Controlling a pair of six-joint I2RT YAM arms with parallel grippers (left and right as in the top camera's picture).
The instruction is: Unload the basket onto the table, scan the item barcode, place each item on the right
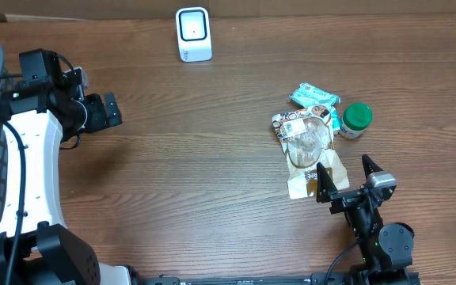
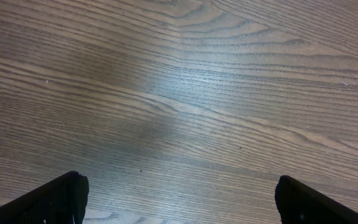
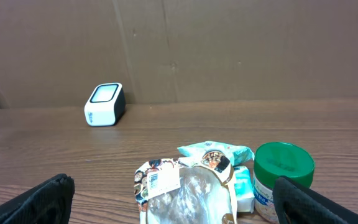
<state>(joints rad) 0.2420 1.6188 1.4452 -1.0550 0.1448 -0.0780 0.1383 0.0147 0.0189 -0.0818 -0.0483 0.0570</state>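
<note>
The right pincer [image 1: 343, 165] gapes wide, empty, at the near edge of the table [image 1: 212, 174] — just ahead the snack pouch [image 1: 307, 146] lies flat, long axis near-to-far, label end toward the far edge, where the scanner [image 1: 193, 34] stands. The left pincer [image 1: 105, 111], equally wide and empty, hangs near the left edge.

One scanner [image 1: 193, 33], one jar [image 1: 355, 120], at least two packets [image 1: 307, 146].

My wooden table [image 1: 212, 158] carries: white scanner [image 1: 193, 34], top centre; right of centre, clustered, brown snack bag [image 1: 311, 154], teal packet [image 1: 315, 97], green-lidded jar [image 1: 356, 120].
</note>
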